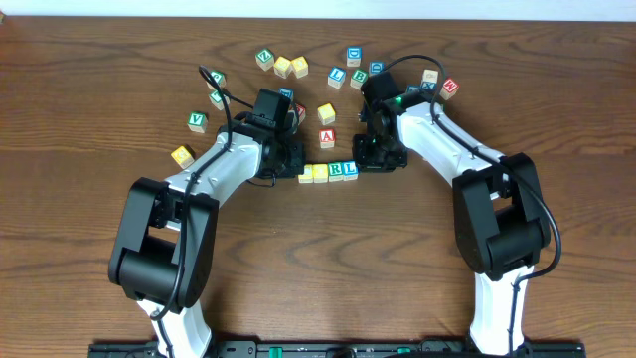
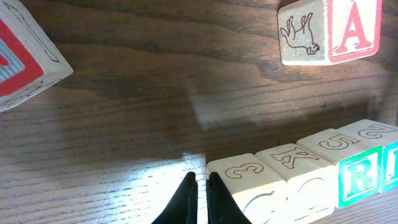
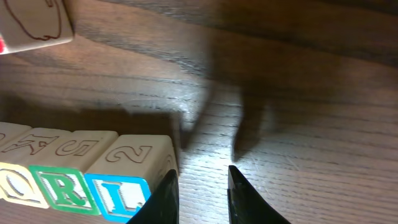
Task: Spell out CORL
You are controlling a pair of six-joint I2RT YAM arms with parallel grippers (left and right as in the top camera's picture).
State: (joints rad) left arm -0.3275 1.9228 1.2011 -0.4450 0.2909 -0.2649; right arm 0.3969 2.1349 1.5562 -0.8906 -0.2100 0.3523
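At the middle of the table (image 1: 328, 268), just ahead of both arms, a row (image 1: 328, 171) of four blocks lies side by side and touching, with the loose blocks (image 1: 298, 68) scattered well beyond it. The right wrist view reads the green R block (image 3: 62, 193) and the blue L block (image 3: 118, 196) plainly. The two blocks to their left show curved letters only in part, which I take to be C and O, so the word looks assembled and the step in hand seems to be tidying and letting go. The left gripper (image 2: 201, 186) sits low at the row's left end, fingers nearly together with nothing between them, just beside the end block (image 2: 239, 177). The right gripper (image 3: 200, 177) stands partly open and empty at the other end, one finger just beside the L block's side; I cannot tell whether it touches. To finish well, any squaring push should come from both ends at once, gently and along the line of the row, so that no block turns or skews. Each arm should then lift straight up before it swings away, and the left should keep clear of the A block (image 2: 329, 28) lying beyond the row.
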